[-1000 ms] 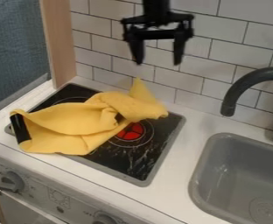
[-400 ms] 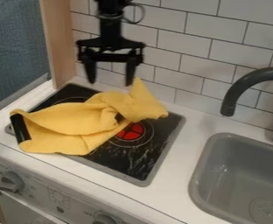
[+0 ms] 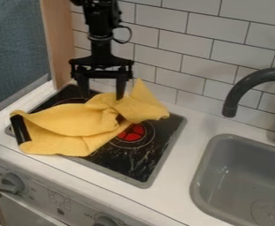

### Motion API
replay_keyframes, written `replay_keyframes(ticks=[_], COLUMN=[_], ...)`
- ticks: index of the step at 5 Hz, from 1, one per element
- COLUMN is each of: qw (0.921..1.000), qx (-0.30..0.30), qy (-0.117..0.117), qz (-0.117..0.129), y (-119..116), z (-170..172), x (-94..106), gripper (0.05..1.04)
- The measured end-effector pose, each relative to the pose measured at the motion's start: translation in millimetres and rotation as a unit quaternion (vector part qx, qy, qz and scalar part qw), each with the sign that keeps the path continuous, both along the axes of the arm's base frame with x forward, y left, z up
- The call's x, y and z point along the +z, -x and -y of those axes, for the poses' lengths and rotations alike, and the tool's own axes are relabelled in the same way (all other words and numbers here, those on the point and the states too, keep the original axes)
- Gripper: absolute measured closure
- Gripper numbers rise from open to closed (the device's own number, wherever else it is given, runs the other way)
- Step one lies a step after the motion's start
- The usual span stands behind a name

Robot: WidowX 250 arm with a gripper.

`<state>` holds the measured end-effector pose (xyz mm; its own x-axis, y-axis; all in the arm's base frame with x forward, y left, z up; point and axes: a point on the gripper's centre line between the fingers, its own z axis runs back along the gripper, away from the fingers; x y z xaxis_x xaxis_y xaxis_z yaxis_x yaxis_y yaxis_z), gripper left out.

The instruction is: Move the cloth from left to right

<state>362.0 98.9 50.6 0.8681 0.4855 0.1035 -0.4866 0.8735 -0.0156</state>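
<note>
Our cloth (image 3: 75,121) on left part of stove (image 3: 137,161). Our gripper (image 3: 102,91) open, empty, over stove. No moving done; we must grab, carry, drop.

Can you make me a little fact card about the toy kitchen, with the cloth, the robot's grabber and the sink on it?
Cloth: yellow, crumpled, with a peak at its far end
Cloth's place: lying across the black stove top, left of the sink
Gripper: black, fingers open and pointing down, at the cloth's back edge
Touching cloth: cannot tell
Burner: red, partly covered by the cloth
Sink: grey, on the right
Faucet: dark and curved, over the sink side
</note>
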Motion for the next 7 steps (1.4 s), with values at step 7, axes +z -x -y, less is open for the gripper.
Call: replay_keyframes(ticks=[7], qw=[0.9945], qx=[-0.094], qy=[0.042], qz=[0.018], y=[-35], z=[60], x=[-51.8], gripper=[0.084])
